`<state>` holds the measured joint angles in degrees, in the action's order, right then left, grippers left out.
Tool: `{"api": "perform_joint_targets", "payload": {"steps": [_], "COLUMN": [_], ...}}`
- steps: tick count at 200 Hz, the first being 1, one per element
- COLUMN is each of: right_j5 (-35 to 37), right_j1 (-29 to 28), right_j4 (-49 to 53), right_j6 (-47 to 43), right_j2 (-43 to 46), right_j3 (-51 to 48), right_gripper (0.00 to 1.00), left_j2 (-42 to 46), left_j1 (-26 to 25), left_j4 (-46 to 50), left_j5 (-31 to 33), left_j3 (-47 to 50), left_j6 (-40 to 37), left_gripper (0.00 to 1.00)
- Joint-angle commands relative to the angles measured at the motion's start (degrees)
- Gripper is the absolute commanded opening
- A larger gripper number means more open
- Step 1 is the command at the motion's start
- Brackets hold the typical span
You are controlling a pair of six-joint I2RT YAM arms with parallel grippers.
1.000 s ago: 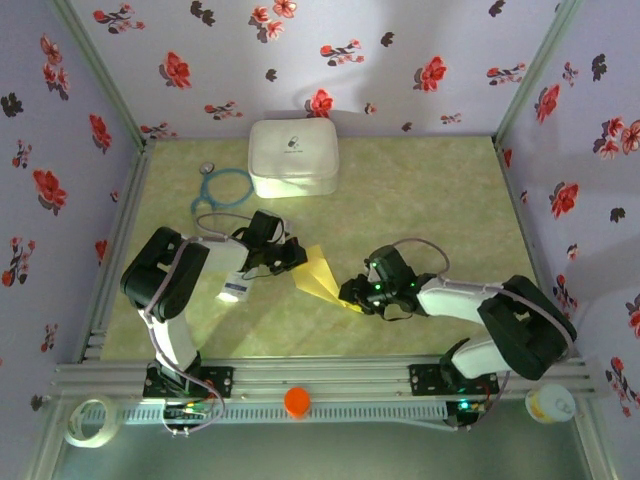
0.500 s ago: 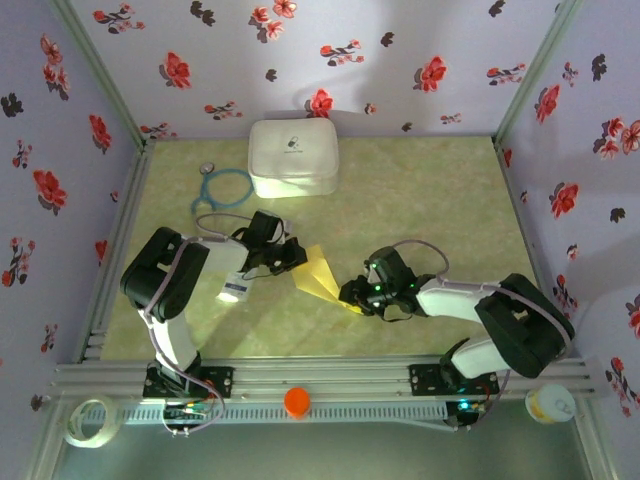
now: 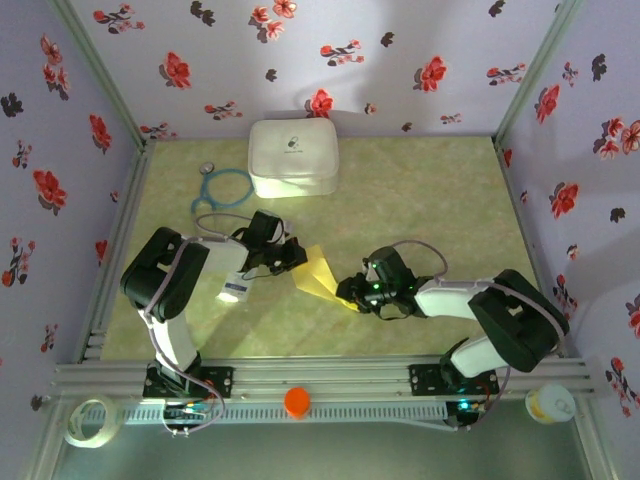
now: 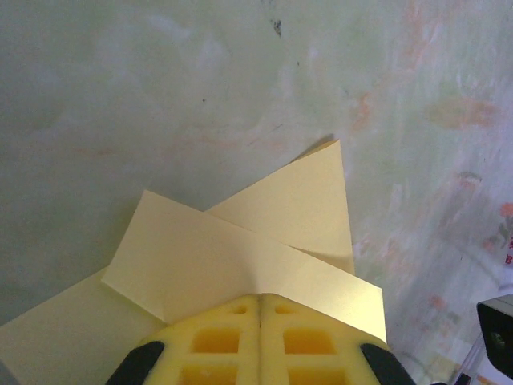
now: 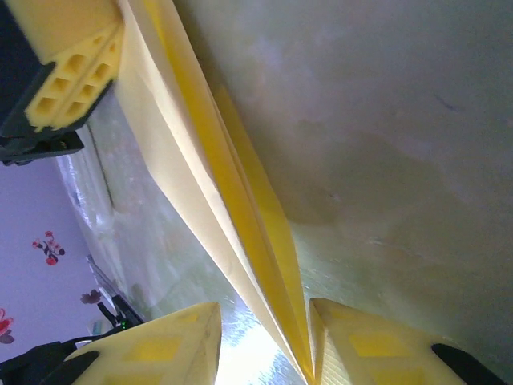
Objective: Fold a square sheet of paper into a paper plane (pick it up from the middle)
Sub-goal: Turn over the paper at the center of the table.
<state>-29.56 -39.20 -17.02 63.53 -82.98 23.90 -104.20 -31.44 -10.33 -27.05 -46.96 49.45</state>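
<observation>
Two grippers meet near the middle of the tabletop (image 3: pixel 420 200), a little toward its near edge. My left gripper (image 3: pixel 291 256) is shut and pressing down on one end of the folded yellow paper (image 3: pixel 320 270). My right gripper (image 3: pixel 349 293) stands parted, the paper's other end between its fingers.

lilac walls (image 3: pixel 400 60) with red flowers, perhaps marbled green tabletop (image 3: pixel 420 200)
</observation>
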Motion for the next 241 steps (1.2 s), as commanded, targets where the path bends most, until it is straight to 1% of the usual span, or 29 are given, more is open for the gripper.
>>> {"api": "perform_joint_targets", "payload": {"steps": [1,30,63,83,118,142,155,181,207,241], "right_j5": [0.10,0.68,0.64,0.68,0.46,-0.05,-0.21,0.13,1.81,5.78], "right_j1": [0.44,0.52,0.68,0.77,0.90,1.05,1.14,1.66,2.09,2.89], "right_j4": [-3.90,-6.83,-7.59,-7.61,-8.11,-8.68,-8.65,-7.23,-1.62,7.58], "right_j6": [0.52,1.31,1.51,1.25,1.11,1.03,0.87,-0.29,-4.21,-10.15], "right_j2": [-1.28,-1.91,-2.03,-1.88,-1.79,-1.38,-0.90,1.35,5.36,11.45], "right_j3": [-0.69,-1.48,-1.77,-1.97,-2.51,-2.58,-2.47,-2.37,-1.22,0.80], "right_gripper": [0.34,0.34,0.31,0.28,0.18,0.13,0.11,0.09,0.08,0.06], "left_j2": [-0.39,-0.34,-0.47,-0.27,0.81,2.87,4.46,8.79,13.06,17.12], "left_j1": [0.77,0.77,0.79,0.77,0.55,0.42,0.40,0.46,0.42,0.20], "left_j4": [3.12,3.12,2.95,2.53,0.62,0.49,0.89,3.56,6.68,7.73], "left_j5": [2.53,2.55,2.44,2.34,1.54,1.55,1.89,3.32,5.54,8.35], "left_j3": [1.67,1.61,1.61,1.78,1.69,1.11,0.81,-0.21,-1.15,-0.71], "left_j6": [0.57,0.66,0.81,1.03,2.61,3.31,3.56,2.39,0.45,0.07], "left_gripper": [0.00,0.00,0.00,0.00,0.00,0.10,0.16,0.26,0.30,0.30]}}
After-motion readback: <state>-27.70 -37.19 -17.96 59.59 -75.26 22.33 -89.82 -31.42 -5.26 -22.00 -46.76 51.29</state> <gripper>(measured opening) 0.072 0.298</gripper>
